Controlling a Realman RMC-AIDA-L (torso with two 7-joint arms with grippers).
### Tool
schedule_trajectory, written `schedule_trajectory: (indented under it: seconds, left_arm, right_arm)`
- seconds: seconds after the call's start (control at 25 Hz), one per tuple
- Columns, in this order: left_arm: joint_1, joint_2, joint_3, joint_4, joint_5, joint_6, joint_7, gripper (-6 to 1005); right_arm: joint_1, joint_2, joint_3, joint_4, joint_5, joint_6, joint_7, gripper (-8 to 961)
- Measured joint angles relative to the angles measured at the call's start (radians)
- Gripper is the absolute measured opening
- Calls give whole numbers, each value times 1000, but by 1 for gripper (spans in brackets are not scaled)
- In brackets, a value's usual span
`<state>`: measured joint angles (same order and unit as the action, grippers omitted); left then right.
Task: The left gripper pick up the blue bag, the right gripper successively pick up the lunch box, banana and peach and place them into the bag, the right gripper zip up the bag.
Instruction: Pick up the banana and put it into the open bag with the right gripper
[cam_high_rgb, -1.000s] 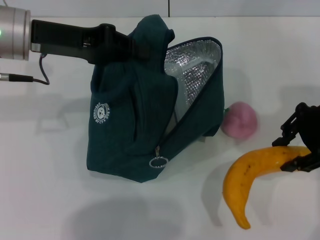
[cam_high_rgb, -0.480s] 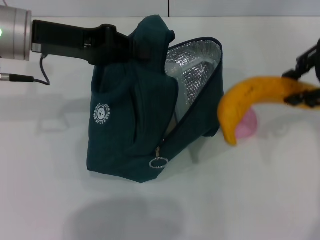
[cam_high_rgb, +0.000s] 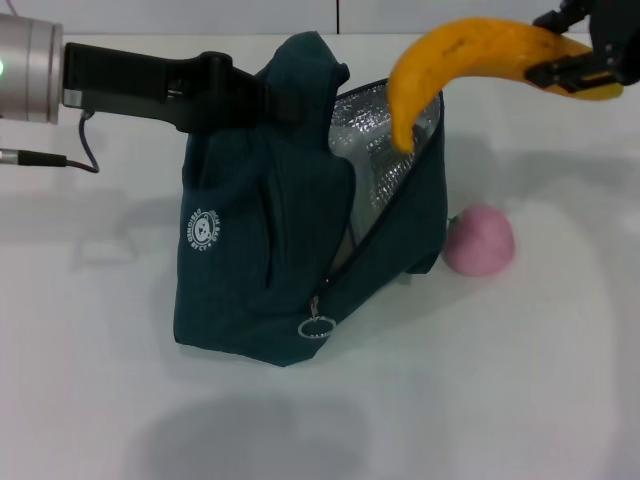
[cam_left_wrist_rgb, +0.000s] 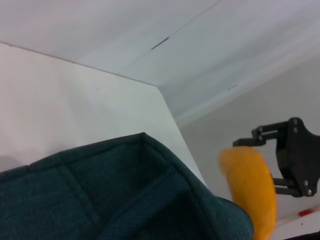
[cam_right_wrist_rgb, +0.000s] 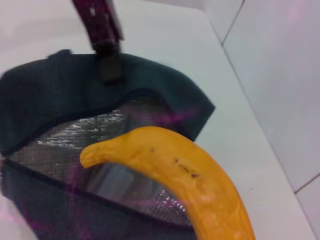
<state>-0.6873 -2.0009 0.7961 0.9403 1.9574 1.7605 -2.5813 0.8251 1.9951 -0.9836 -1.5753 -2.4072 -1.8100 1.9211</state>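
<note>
Head view: one banana (cam_high_rgb: 470, 60), one peach (cam_high_rgb: 480, 240), one blue bag (cam_high_rgb: 270, 250).

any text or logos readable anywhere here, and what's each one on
Round white logo on the side of the blue bag: a ring of small white letters around a central emblem, too small to read.
Banana held in the right gripper above the bag's open mouth: only dark specks, no lettering.
Peach, the table and the left gripper holding the bag: no text visible.
</note>
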Motion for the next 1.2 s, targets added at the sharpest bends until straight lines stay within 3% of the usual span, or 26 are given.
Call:
schedule_trajectory:
  seconds: [0.08,0.12,0.72,1.2]
  left_arm:
    - [1,0,0,0,0,0,0,40]
    - [1,1,0,0,0,0,0,40]
    - [-7,1,0,0,2,-3,2,40]
    - [-8,-2,-1,0,2,-3,5,40]
  right_arm:
    - [9,7,-17,0,-14,16,1,426]
    - [18,16,-75,3,-27,47,2,426]
    - [21,22,-320,34,-32,169,16,426]
    - [76,29,-454,68,3,243,22,425]
